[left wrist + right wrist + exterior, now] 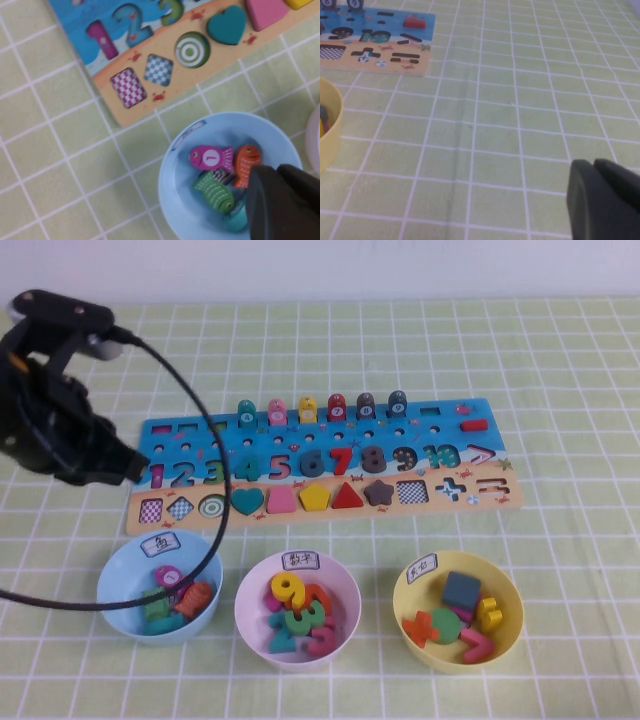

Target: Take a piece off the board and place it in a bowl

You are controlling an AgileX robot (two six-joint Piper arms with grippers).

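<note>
Now | L gripper [280, 200] jaws together over bowl [175, 165] rim | R gripper [602, 200] jaws together, bare cloth [520, 100] around

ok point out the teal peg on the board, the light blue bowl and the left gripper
teal peg [246, 414], high view, on its rounded front face.
light blue bowl [175, 155], left wrist view, on its bare inner wall.
left gripper [280, 172], left wrist view, on the dark fingertips over the bowl.
</note>
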